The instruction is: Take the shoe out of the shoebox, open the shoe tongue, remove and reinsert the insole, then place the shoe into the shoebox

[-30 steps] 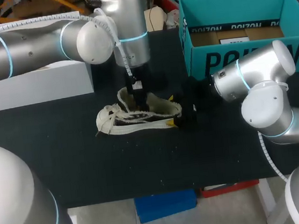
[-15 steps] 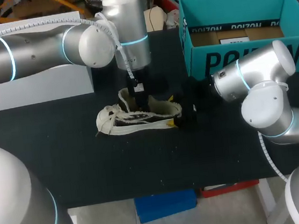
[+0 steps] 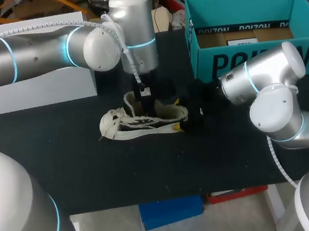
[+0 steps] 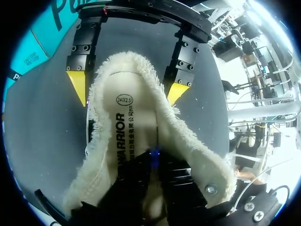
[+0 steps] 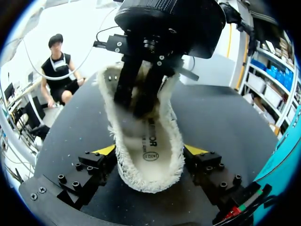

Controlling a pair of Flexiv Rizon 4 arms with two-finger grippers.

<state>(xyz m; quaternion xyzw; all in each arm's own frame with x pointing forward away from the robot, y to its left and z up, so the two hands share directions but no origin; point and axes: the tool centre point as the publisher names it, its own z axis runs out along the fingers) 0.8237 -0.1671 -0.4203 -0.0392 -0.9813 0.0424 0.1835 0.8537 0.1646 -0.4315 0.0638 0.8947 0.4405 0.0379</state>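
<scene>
Upright over the black table (image 3: 94,172), my left gripper (image 5: 139,104) reaches down inside the cream fleece-lined shoe (image 3: 144,119); its grip I cannot tell. My right gripper (image 5: 150,150), held at a slant, clamps the heel from both sides.

1. A table (image 3: 94,172) with a matt black top took up the middle of the head view.
2. A white box (image 3: 34,90) stood on its far left part.
3. Light fell evenly on the top, where small pale specks showed.
</scene>
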